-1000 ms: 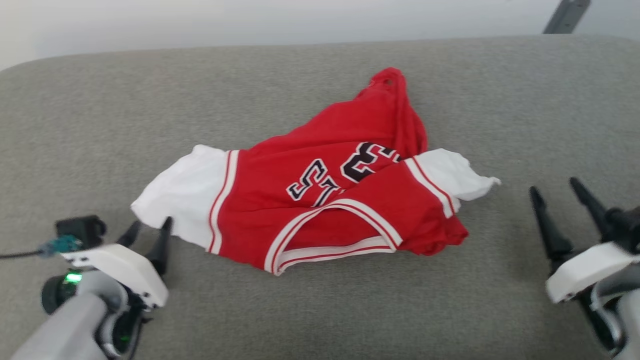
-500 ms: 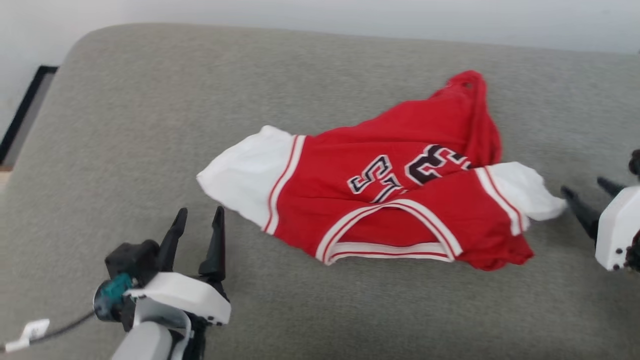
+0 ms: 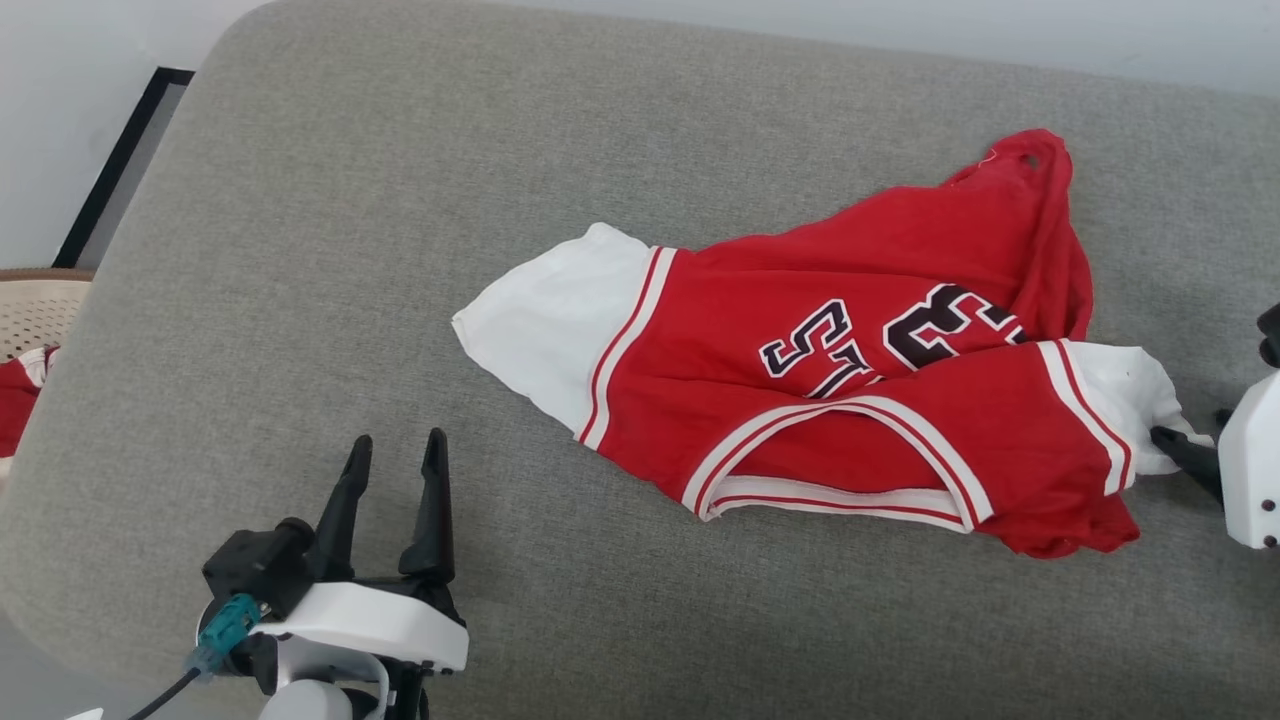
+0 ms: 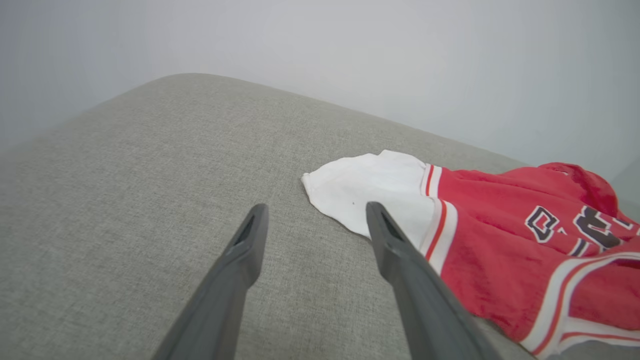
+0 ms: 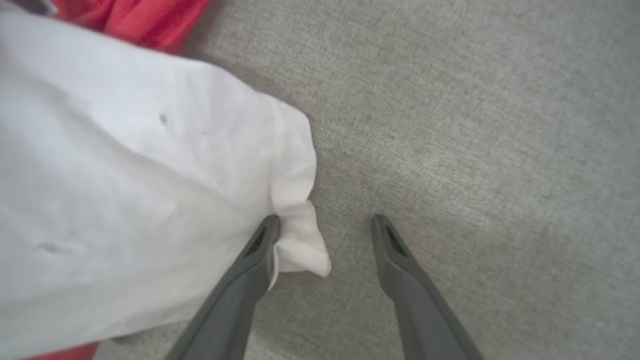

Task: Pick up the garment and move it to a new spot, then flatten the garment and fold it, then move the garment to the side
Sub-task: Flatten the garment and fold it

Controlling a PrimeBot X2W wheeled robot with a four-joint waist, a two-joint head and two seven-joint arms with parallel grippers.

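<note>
Now right pincer (image 5: 326,220), spread, has reached white sleeve (image 5: 125,175) of garment (image 3: 850,380); left pincer (image 3: 398,440) spread, well apart.

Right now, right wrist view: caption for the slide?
Right gripper, jaws open, with a white sleeve corner of the garment between them, on the grey cushion.

Looks along the left gripper (image 4: 316,210), jaws spread wide, nothing between the tips but bare grey cushion (image 4: 150,175). Crosses, with one dark finger (image 4: 415,290), the near edge of the garment (image 4: 500,240) in view; contact not possible to tell. Lies rumpled close to the cushion's rounded far edge, white sleeve (image 4: 370,192) foremost, then striped trim, then red cloth with dark white-outlined characters. Backs onto a plain pale wall (image 4: 350,50).
</note>
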